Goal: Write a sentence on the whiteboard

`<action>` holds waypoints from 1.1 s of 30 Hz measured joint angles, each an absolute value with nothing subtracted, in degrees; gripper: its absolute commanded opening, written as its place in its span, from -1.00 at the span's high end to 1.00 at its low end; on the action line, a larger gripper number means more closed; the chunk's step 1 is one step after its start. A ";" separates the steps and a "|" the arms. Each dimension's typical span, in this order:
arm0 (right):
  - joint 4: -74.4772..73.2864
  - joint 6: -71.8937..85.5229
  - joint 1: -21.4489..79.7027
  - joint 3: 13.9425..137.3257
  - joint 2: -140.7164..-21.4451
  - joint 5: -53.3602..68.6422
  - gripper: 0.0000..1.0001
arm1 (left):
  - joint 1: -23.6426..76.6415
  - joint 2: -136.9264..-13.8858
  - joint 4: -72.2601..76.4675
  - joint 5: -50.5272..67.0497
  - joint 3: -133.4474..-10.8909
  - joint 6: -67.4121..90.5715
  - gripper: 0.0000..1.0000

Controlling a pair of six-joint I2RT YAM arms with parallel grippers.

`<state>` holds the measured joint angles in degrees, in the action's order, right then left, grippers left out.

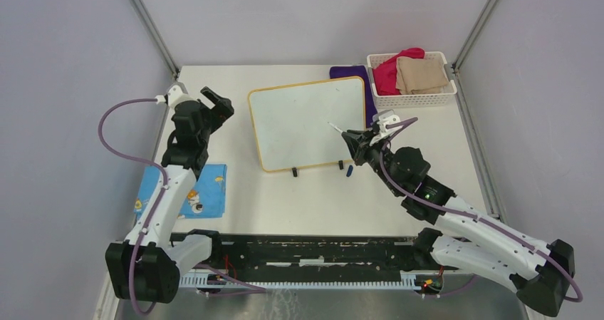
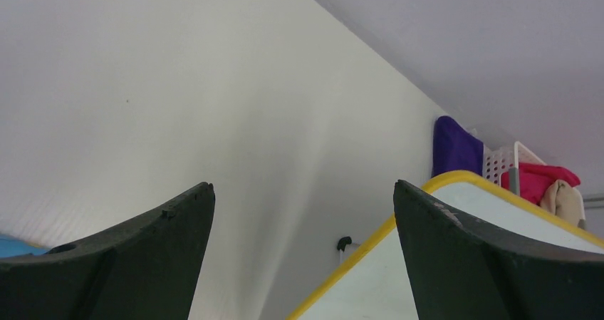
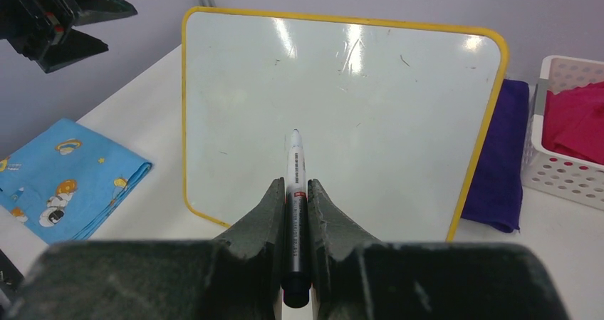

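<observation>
The whiteboard [image 1: 303, 124] stands propped up mid-table, yellow-framed, with two black feet on its near edge. Its face [image 3: 356, 120] is blank apart from faint marks; no sentence shows on it. My right gripper [image 1: 357, 140] is shut on a marker [image 3: 295, 156], gripped between the fingertips [image 3: 273, 206] with the uncapped tip pointing at the board's right half [image 1: 332, 126]. Whether the tip touches the board I cannot tell. My left gripper [image 1: 219, 106] hovers open and empty left of the board, whose corner [image 2: 456, 184] shows behind the right finger [image 2: 456, 249].
A small blue cap [image 1: 350, 170] lies by the board's near edge. A white basket [image 1: 434, 97] with red and tan cloths stands at the back right, with a purple cloth [image 1: 347, 72] beside it. A blue patterned cloth [image 1: 206, 188] lies near the left arm.
</observation>
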<state>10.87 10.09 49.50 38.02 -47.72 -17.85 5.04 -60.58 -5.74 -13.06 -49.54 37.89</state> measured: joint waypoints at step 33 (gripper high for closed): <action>13.08 6.76 55.77 47.66 -59.44 -18.28 1.00 | -7.86 -72.69 43.99 39.90 -26.92 47.40 -0.97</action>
